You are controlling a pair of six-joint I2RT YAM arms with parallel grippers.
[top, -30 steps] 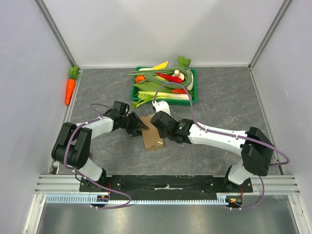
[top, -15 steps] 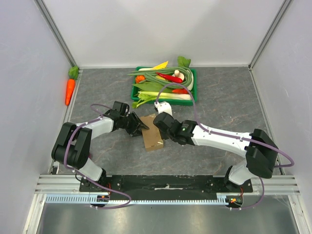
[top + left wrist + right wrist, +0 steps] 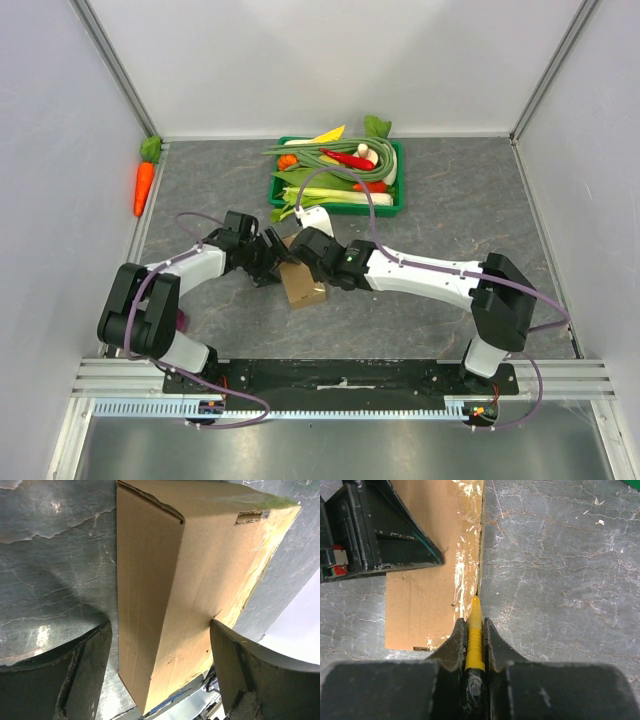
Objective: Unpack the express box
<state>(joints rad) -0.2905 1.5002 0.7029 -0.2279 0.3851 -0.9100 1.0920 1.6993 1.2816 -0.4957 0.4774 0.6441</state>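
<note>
The express box [image 3: 303, 285], a small brown carton, lies on the grey table between both arms. In the left wrist view the box [image 3: 170, 590] stands between the wide-spread fingers of my left gripper [image 3: 160, 624]. The left finger [image 3: 85, 675] is clear of the cardboard and the right finger [image 3: 240, 670] touches its edge. My left gripper [image 3: 268, 260] is open at the box's left side. My right gripper [image 3: 471, 622] is shut on a yellow cutter [image 3: 475, 630]. The cutter's tip rests at the taped seam on the box [image 3: 420, 605]. Seen from above, my right gripper [image 3: 308, 250] hangs over the box's far end.
A green tray [image 3: 400, 175] of vegetables stands at the back, just beyond the right arm's wrist. A toy carrot [image 3: 143, 188] lies by the left wall. The left gripper's finger [image 3: 395, 530] shows over the box in the right wrist view.
My left gripper's jaws have spread apart from the box. The right arm has slid left with the cutter over the box, and the box has shifted slightly left.
</note>
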